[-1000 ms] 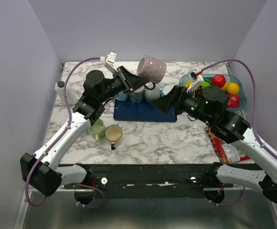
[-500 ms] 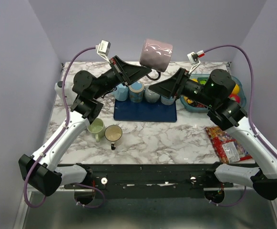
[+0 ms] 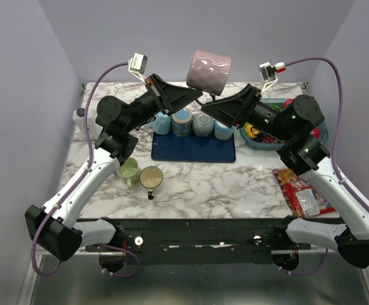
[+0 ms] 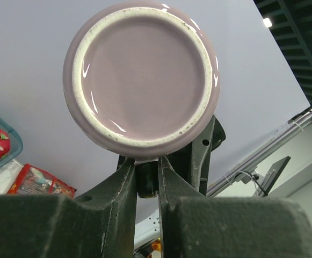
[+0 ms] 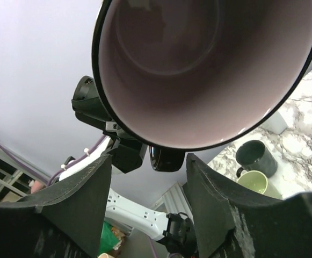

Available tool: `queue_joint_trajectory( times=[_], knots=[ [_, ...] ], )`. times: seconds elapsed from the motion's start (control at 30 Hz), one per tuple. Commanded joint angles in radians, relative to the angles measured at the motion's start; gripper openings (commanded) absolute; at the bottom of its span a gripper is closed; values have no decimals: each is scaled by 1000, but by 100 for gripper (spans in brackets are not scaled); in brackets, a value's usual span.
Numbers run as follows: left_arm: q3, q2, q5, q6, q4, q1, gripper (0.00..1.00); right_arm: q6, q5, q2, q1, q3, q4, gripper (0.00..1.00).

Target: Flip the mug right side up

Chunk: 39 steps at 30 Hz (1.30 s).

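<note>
A mauve mug (image 3: 208, 71) with a black handle hangs high above the table, tipped on its side. My left gripper (image 3: 201, 96) is shut on the handle (image 4: 146, 180). The left wrist view shows the mug's base (image 4: 141, 80). My right gripper (image 3: 206, 108) is open just below and right of the mug. In the right wrist view I look into the mug's open mouth (image 5: 198, 64). The handle (image 5: 167, 158) hangs between my spread right fingers (image 5: 83, 199), not touching them. The left gripper (image 5: 121, 148) shows behind it.
A blue mat (image 3: 194, 149) below carries several cups (image 3: 181, 122). A green mug (image 3: 128, 170) and a dark grey mug (image 3: 151, 178) stand front left. A fruit bowl (image 3: 319, 135) sits at the right, and a snack packet (image 3: 301, 194) lies in front of it.
The left arm lifted the mug higher and turned it. The right arm rose and brought its open fingers up under the mug's handle.
</note>
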State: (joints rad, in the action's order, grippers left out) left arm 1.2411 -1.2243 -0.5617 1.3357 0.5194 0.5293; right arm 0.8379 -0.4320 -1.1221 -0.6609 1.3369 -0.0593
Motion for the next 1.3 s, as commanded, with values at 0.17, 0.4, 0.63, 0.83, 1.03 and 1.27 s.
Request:
queue_joint_trajectory(
  times=[0.17,0.4,0.63,0.83,1.03,1.27],
  knots=[
    [-12,16,19,3,96,28,0,78,65,-30,3,-37,-142,52],
    [-31,26,25,-12,79,29,0,93,96,-22,3,-61,-152,14],
    [-35,37,17,-56,25,29,0,61,134,-10,3,-62,-105,1],
    [-64,85,35,-154,-48,29,34,-5,191,28,3,-77,-14,1],
    [-146,123,22,-204,-65,29,67,-69,216,79,3,-126,84,1],
    [-284,187,37,-340,-241,28,92,-213,289,146,3,-186,268,1]
  ],
)
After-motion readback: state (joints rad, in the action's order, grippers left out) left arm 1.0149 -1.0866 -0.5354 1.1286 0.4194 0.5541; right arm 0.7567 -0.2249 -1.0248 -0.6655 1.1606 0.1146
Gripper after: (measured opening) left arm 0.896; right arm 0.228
